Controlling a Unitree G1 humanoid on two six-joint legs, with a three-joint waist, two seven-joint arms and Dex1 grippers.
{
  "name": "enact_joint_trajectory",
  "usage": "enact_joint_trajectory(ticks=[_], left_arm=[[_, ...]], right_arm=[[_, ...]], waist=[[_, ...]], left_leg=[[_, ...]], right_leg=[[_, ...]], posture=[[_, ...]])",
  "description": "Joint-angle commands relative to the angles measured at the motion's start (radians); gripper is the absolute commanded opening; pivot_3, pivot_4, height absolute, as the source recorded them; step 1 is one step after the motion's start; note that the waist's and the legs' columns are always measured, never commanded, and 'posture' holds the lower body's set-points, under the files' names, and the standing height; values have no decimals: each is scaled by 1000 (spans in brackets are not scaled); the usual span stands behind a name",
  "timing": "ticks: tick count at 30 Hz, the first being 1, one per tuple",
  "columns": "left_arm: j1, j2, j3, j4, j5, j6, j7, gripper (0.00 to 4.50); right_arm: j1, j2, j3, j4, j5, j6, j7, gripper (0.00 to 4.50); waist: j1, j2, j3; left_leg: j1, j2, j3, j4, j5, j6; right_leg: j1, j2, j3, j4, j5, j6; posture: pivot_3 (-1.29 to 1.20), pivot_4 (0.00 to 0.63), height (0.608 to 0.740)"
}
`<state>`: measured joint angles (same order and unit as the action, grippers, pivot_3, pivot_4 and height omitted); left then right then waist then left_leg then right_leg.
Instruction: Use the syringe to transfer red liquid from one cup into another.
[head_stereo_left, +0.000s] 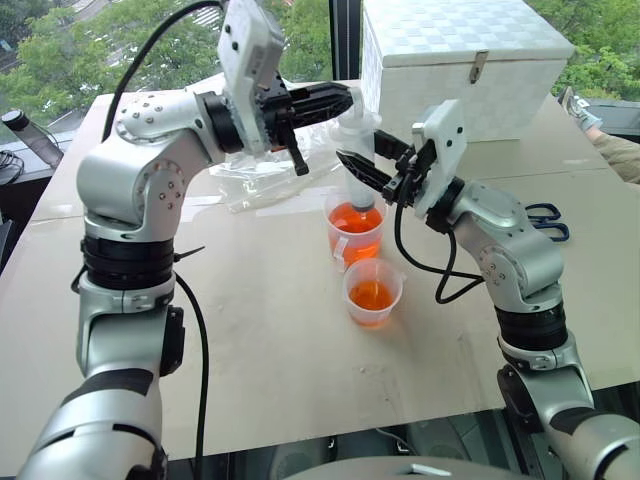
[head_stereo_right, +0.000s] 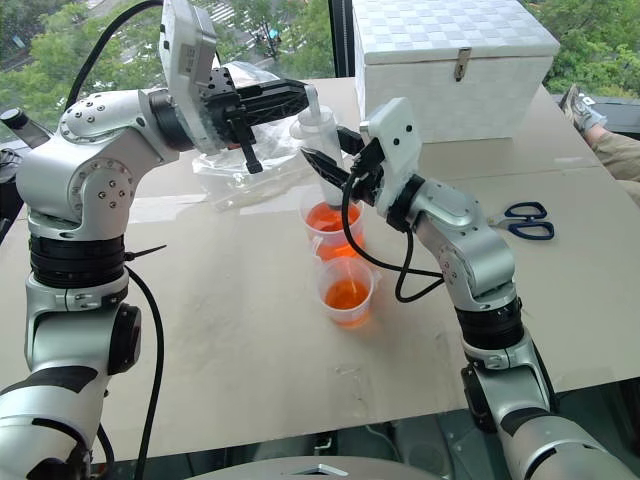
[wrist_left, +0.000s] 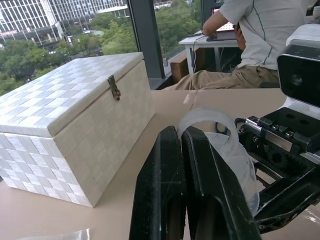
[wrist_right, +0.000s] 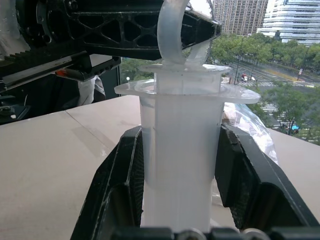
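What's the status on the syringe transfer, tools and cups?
Right tool shut on syringe barrel, upright over taped cup. Left tool shut at plunger ring. Shorter cup holds red liquid. Nothing in the way.

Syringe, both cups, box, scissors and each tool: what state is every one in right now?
syringe: upright, tip in the taller cup, barrel held.
taller cup: upright, red liquid inside.
shorter cup: upright, some red liquid inside.
white box: lid closed.
scissors: lying flat, blades shut.
left tool: shut at the plunger ring.
right tool: shut on syringe barrel.
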<state>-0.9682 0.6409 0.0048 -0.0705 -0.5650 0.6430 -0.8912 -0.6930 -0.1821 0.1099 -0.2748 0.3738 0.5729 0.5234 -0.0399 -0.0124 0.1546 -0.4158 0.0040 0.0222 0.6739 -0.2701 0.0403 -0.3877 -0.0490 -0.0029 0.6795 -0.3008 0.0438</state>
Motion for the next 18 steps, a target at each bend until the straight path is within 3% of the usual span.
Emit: enact_joint_trajectory(ticks=[1, 18], left_arm=[[-40, -11, 12, 5, 14, -21, 2, 40], [-83, -47, 71, 29, -2, -9, 38, 40]], right_arm=[[-6, 17, 9, -40, 16, -17, -1, 1581], [48, 52, 29, -39, 5, -16, -34, 1581]], waist=[[0, 0, 0], [0, 0, 0]], left_leg=[[0, 0, 0, 0, 0, 0], [0, 0, 0, 0, 0, 0]], right_leg=[[0, 0, 0, 0, 0, 0], [0, 0, 0, 0, 0, 0]], posture=[[0, 150, 740], [0, 150, 740]])
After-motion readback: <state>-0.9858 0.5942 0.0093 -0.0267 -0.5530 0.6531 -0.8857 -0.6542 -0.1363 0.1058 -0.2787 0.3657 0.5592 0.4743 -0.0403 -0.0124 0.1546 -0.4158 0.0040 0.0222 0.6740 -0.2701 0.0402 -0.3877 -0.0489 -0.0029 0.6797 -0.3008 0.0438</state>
